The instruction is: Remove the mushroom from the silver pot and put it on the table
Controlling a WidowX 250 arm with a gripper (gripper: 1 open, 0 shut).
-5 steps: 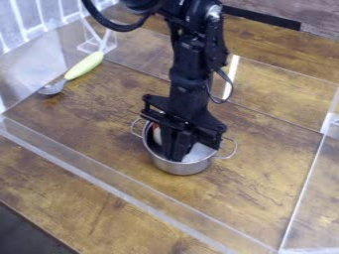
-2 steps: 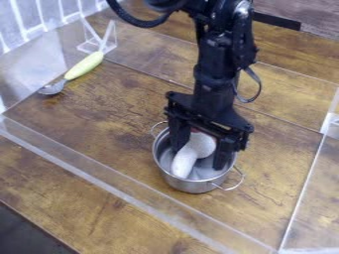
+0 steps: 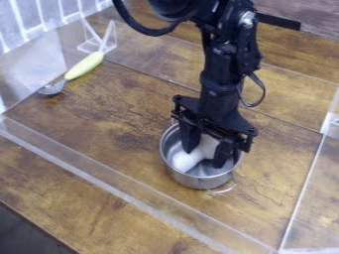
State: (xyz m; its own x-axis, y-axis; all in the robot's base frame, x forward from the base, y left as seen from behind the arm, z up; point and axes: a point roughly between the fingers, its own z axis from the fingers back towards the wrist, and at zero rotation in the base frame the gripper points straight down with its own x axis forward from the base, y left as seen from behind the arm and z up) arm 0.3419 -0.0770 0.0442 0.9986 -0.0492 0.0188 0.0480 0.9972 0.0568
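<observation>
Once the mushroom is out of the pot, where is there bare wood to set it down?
Bare patches: the dark wood-plank table left of the shiny steel pot, between it and the spoon with the yellow-green handle; and the planks in front, up to the clear plastic strip. It is crowded at the pot, where the gripper straddles the white-stemmed mushroom.

I can't read any words, numbers or signs here. The dark brown wood-plank table [image 3: 93, 129] has only wood grain on it. The small shiny steel pot [image 3: 179, 174] is plain. The black robot arm [image 3: 225, 69] has no writing that I can make out. The picture is too small and blurry to show tiny labels.
</observation>
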